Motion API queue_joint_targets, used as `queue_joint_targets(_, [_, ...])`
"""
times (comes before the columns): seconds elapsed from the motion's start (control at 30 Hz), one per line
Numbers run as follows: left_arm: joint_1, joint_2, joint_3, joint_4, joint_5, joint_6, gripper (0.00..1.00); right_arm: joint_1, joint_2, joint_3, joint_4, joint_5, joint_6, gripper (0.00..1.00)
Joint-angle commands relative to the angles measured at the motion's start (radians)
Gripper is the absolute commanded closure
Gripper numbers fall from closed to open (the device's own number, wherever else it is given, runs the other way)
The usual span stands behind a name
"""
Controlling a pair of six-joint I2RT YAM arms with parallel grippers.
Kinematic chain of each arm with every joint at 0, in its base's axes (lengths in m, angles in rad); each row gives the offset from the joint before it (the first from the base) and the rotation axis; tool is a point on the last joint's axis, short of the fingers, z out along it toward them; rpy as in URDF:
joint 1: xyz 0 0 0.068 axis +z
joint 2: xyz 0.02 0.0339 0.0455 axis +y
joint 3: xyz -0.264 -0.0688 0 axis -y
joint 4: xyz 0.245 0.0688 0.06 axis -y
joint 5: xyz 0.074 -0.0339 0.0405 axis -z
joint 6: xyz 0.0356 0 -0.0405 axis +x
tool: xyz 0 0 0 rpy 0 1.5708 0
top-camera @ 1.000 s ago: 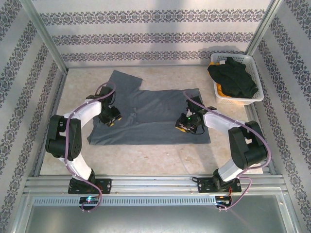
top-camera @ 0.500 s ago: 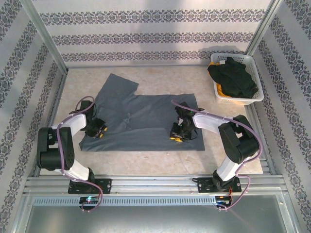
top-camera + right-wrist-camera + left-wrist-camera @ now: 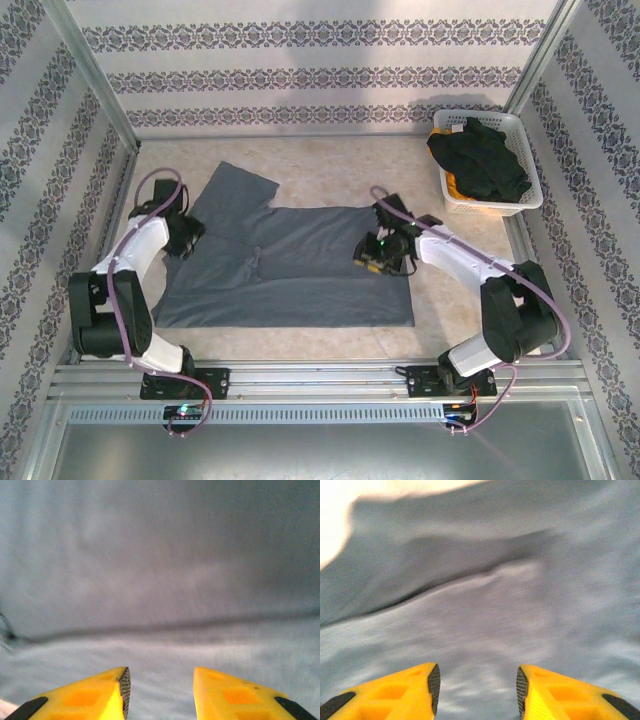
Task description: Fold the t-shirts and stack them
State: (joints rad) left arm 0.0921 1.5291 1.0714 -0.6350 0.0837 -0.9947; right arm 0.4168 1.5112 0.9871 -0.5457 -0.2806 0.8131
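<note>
Peeking orange-yellow t-shirt (image 3: 452, 186): mostly under black t-shirt (image 3: 482, 160).
Left gripper (image 3: 477, 685): parted, empty, over grey t-shirt (image 3: 485, 605).
Right gripper (image 3: 160, 685): parted, empty.

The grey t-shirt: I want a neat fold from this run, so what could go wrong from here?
1. A raised wrinkle crosses the grey t-shirt ahead of the left gripper; folding over it could press in a crease.
2. It and the right gripper are open above flat cloth; closing there may bunch or miss the fabric.
3. One sleeve sticks out at the far left, so the fold may end lopsided.
</note>
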Motion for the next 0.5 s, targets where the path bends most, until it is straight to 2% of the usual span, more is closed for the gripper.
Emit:
queue_joint_targets(0.0, [-0.018, 0.123, 0.124, 0.092, -0.004, -0.055, 0.55, -0.056, 0.049, 0.093, 0.097, 0.090, 0.001, 0.60])
queue_joint_targets(0.23, [-0.025, 0.502, 0.573, 0.153, 0.033, 0.143, 0.57, -0.092, 0.215, 0.323, 0.091, 0.086, -0.055, 0.59])
queue_joint_targets(0.37, [-0.022, 0.638, 0.675, 0.287, 0.036, 0.200, 0.58, -0.108, 0.266, 0.384, 0.070, 0.028, -0.062, 0.59])
queue_joint_targets(0.47, [-0.005, 0.729, 0.691, 0.471, 0.110, 0.153, 0.59, -0.110, 0.276, 0.412, 0.043, -0.008, -0.069, 0.58])
